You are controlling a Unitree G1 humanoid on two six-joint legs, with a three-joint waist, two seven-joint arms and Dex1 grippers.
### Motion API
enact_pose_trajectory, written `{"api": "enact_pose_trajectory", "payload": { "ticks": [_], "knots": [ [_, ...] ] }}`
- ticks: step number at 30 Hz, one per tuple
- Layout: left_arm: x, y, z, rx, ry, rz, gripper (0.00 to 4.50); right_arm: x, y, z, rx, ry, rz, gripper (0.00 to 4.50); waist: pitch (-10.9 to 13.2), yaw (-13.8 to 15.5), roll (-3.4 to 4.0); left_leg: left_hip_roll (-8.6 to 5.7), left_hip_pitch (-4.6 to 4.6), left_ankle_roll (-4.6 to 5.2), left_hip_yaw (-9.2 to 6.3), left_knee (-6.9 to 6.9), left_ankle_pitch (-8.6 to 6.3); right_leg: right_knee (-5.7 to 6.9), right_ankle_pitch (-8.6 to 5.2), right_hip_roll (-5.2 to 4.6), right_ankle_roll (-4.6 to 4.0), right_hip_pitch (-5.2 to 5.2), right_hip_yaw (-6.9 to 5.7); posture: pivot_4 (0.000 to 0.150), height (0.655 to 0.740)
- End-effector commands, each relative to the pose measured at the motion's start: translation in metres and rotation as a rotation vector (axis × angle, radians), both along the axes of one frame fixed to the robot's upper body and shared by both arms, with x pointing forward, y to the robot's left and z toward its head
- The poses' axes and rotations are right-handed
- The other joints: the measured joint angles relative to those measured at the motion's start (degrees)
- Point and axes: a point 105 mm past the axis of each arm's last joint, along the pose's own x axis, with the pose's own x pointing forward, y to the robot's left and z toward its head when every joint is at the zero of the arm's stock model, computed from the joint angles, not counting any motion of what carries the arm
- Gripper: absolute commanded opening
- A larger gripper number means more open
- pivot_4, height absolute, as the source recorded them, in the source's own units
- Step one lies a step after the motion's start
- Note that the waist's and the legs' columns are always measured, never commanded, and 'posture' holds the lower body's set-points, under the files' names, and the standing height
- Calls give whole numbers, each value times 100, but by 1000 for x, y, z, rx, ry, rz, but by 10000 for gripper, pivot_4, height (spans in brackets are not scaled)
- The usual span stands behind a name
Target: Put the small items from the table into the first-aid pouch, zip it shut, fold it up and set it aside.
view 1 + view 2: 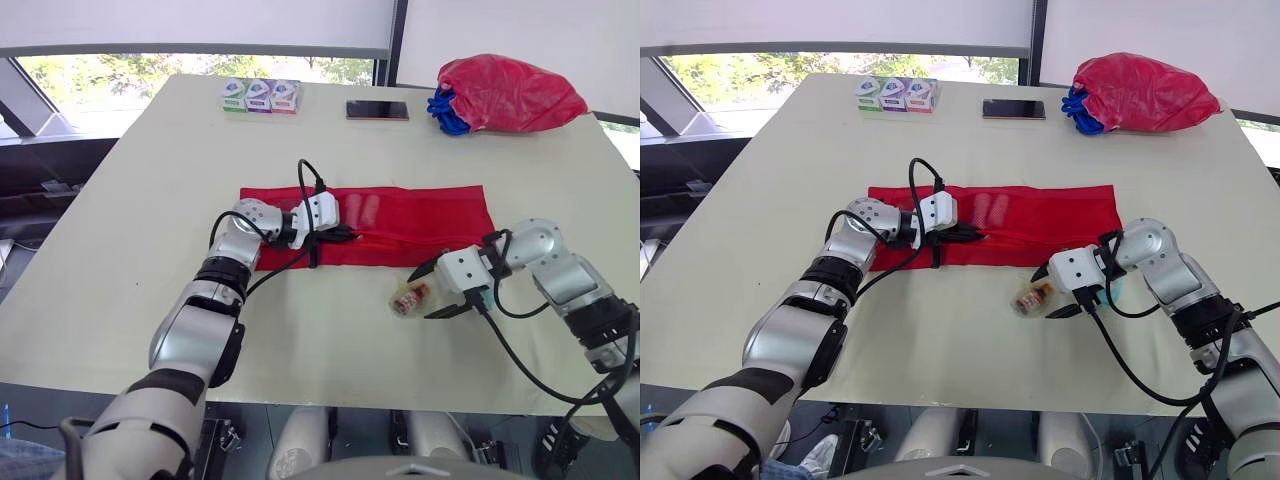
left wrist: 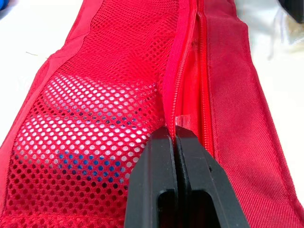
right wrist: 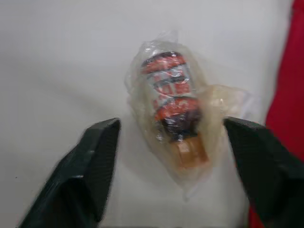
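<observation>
The red first-aid pouch lies flat and stretched out across the middle of the table. My left gripper rests on its left part, shut on the fabric edge beside the zipper; the left wrist view has the two black fingers pressed together at the seam next to the mesh pocket. A small item in a clear wrapper, red and brown inside, lies on the table just in front of the pouch. My right gripper is open, one finger on either side of the wrapped item, not touching it.
Three small boxes stand in a row at the table's far edge, with a dark phone to their right. A red bag with something blue at its mouth sits at the far right corner.
</observation>
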Motion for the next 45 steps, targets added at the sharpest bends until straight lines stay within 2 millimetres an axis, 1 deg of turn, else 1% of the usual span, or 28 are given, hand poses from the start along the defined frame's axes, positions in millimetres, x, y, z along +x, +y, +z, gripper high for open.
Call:
{"api": "enact_pose_trajectory", "payload": {
  "ticks": [1,2,4,5,9,13,15,17,19,21,23,25,29,31,33,39,42,45],
  "knots": [
    [0,-3,10,-29,-36,-8,0,2,-10,5,-75,-23,-5,21582,0,5,0,0,0,0,0,0,0,2,0,0,0,0,0,1500,7400],
    [0,-4,10,-30,-36,-8,0,2,-11,5,-75,-13,-16,17322,0,8,0,-1,0,0,-1,0,0,3,0,0,0,0,0,1500,7400],
    [0,-4,10,-32,-34,-9,0,3,-11,5,-68,-3,-52,5997,0,-2,0,-1,1,0,-1,1,0,4,0,0,0,0,0,1500,7400],
    [-1,-4,9,-33,-32,-10,0,3,-9,7,-46,3,-79,3396,0,-4,0,-1,2,0,-1,1,0,7,0,0,0,0,0,1500,7400],
    [-1,-6,8,-37,-26,-10,0,7,-1,15,61,48,-237,3443,0,4,0,0,2,0,-3,2,0,14,0,-1,-1,-1,-1,1500,7400],
    [0,-9,9,-49,-25,-8,0,13,8,24,179,44,-414,3443,0,18,1,0,2,0,-3,2,0,15,0,-2,-1,-2,0,1500,7400],
    [0,-9,9,-54,-26,-7,0,14,10,25,203,37,-501,3443,-1,32,1,-1,2,0,-2,2,0,16,0,-3,-1,-3,1,1500,7400],
    [0,-9,10,-61,-27,-5,0,14,11,27,233,57,-612,3443,-1,40,1,-1,1,1,-2,2,-1,15,0,-3,-1,-3,0,1500,7400],
    [0,-9,11,-70,-32,2,0,18,12,31,278,37,-737,3443,-1,46,1,1,0,1,-3,2,-1,17,0,-4,-1,-5,0,1500,7400],
    [0,-9,13,-76,-38,6,0,21,9,30,273,17,-863,3443,-1,45,1,1,-1,2,-2,2,-1,24,0,-6,-2,-10,3,1500,7400],
    [1,-11,17,-99,-51,16,0,19,10,27,276,61,-1008,3443,-2,44,1,-1,-1,2,-1,2,-1,28,0,-5,-2,-12,4,1500,7400],
    [1,-13,19,-118,-60,24,0,18,14,27,292,92,-1104,3443,-2,47,1,1,-1,2,-2,2,-1,31,0,-6,-2,-14,4,1500,7400],
    [-2,-18,20,-142,-80,27,0,23,18,26,279,38,-1184,3443,-3,49,2,-1,-2,8,-2,1,-5,31,0,-7,-2,-14,4,1500,7400],
    [0,-22,22,-169,-100,55,0,26,22,24,240,-47,-1167,3443,-3,44,3,-4,-2,8,-2,1,-5,31,0,-7,-2,-14,4,1500,7400],
    [0,-25,23,-188,-116,72,0,27,26,23,227,-74,-1165,3443,-3,40,3,-9,-1,8,-4,1,-5,31,-1,-7,-2,-15,3,1500,7400],
    [-5,-26,17,-203,-129,91,0,32,30,20,239,-67,-1214,3443,-3,-4,3,-11,0,7,-2,1,-4,32,0,-6,-2,-14,4,1500,7400],
    [-8,-24,13,-196,-135,94,0,39,26,17,218,-69,-1273,3443,-4,-19,3,-10,0,8,-3,0,-5,32,0,-6,-2,-15,4,1500,7400],
    [-11,-23,11,-185,-134,87,0,47,27,21,275,-8,-1355,3443,-5,-22,4,-9,3,8,-3,0,-4,35,0,-4,-2,-15,4,1500,7400]
  ]
}}
